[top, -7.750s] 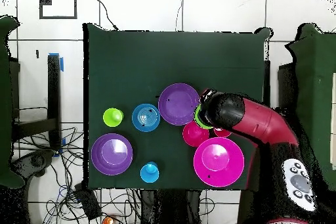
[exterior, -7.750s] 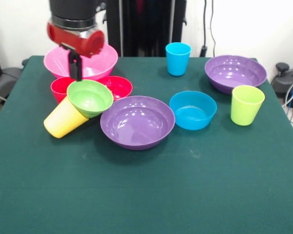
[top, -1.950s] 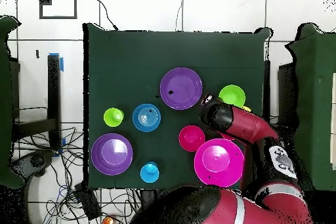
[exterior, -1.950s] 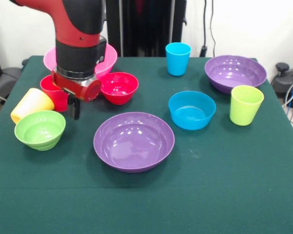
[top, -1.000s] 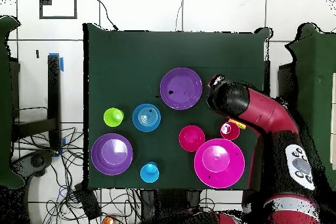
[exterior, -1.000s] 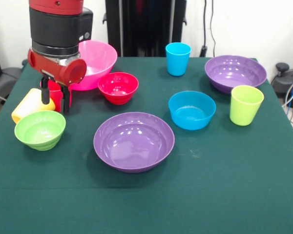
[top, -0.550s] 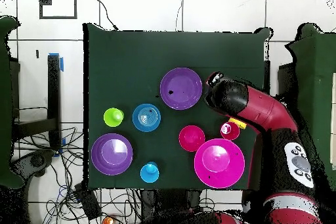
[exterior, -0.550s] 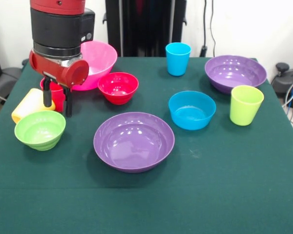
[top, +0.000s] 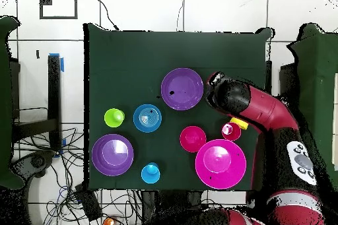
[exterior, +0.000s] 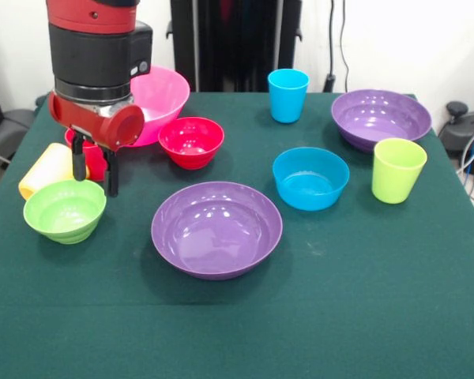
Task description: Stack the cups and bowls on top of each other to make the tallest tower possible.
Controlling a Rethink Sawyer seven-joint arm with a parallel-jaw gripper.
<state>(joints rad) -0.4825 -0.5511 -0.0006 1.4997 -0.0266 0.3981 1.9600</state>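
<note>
— Green cloth covers the bench (exterior: 316, 316); what sits at its left edge in the front view?

— A yellow plastic tumbler (exterior: 46, 168) lies on its side there, with a small lime-green plastic bowl (exterior: 65, 209) upright just in front of it. Over them hangs the red and black arm, its pincer (exterior: 95, 167) spread open with nothing between the two dark fingers (exterior: 111, 175); the tips hang just behind the green bowl's rim.

— And behind the pincer?

— A red plastic tumbler (exterior: 91, 158) stands partly hidden by the fingers, and the large deep pink plastic bowl (exterior: 159, 93) sits behind it at the far side. Beside the pink bowl, a small red plastic bowl (exterior: 191, 140) stands upright.

— The middle of the bench?

— A wide shallow purple plastic bowl (exterior: 216, 227) near the front, a medium blue plastic bowl (exterior: 311, 178) to its right, and a blue plastic tumbler (exterior: 288, 95) standing at the far side.

— The right?

— A second wide purple plastic bowl (exterior: 381, 118) towards the far corner, with a lime-green plastic tumbler (exterior: 399, 170) upright just in front of it.

— Any tower?

— None; every cup and bowl stands alone, nothing nested. From overhead the arm (top: 254, 107) covers the green bowl.
</note>
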